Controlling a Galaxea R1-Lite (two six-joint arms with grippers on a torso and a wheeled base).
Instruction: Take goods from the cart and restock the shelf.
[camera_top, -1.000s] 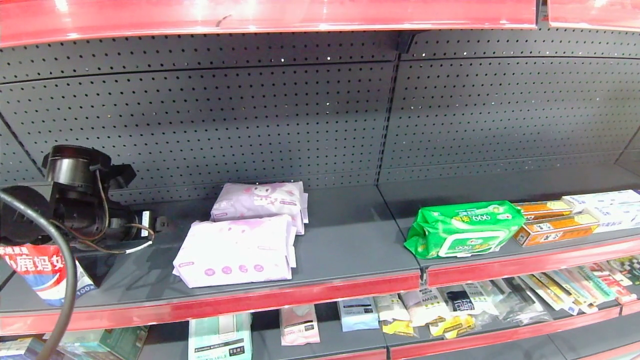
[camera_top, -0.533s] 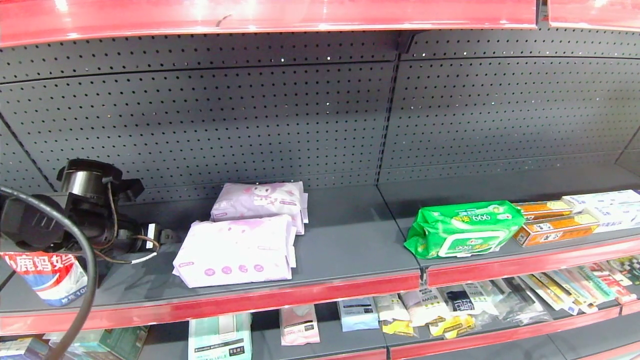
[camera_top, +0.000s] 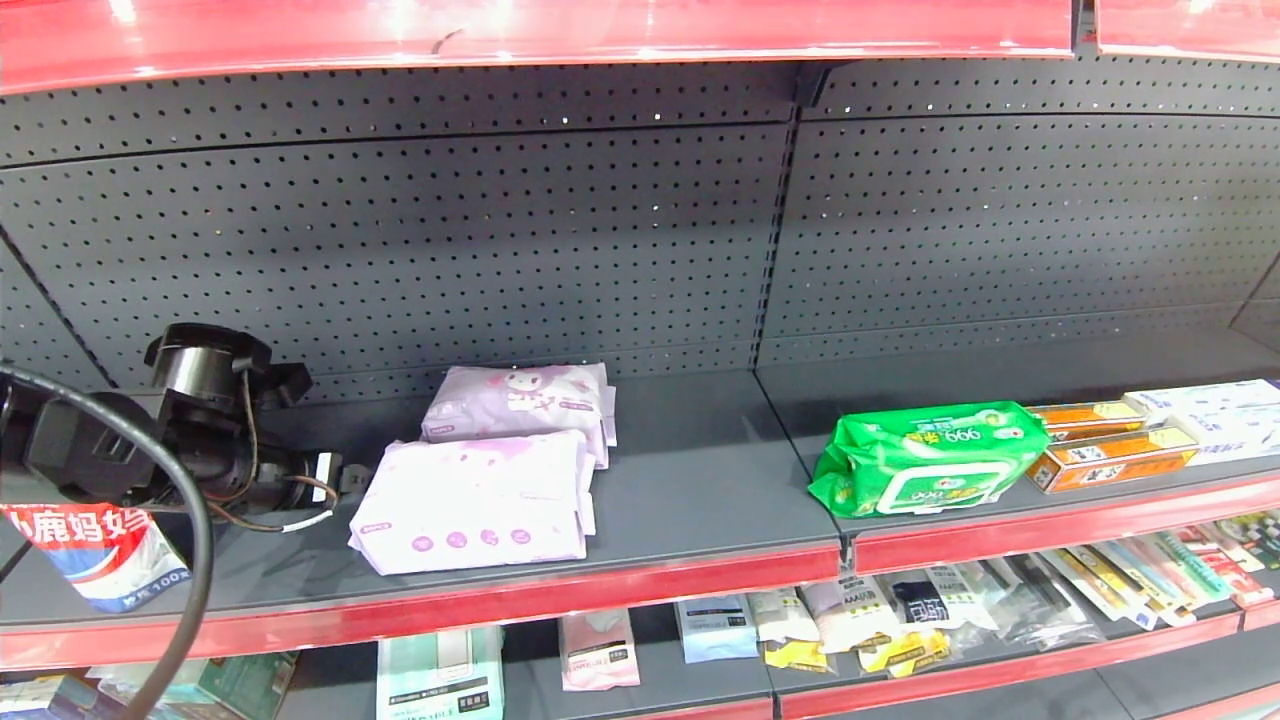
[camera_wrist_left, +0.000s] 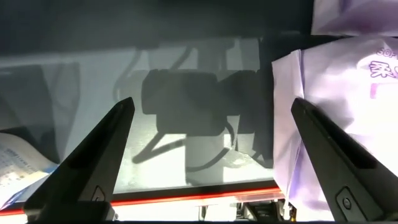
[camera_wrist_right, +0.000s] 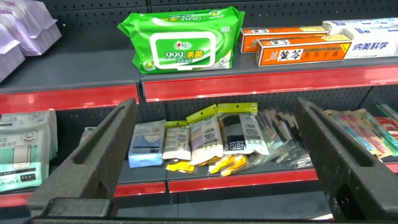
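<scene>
Left pincer (camera_wrist_left: 212, 106), fingers apart, sits low over the shelf (camera_top: 700, 480) just left of the front pink pack (camera_top: 475, 500). A red-and-blue bag (camera_top: 95, 555) lies farther left, green wipes (camera_top: 925, 455) well right. Right pincer (camera_wrist_right: 214, 106) apart too.

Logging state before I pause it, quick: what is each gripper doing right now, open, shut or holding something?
Left gripper: open, holding nothing.
Right gripper: open, holding nothing.

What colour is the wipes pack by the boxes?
Green and white pack; right wrist view best.
</scene>
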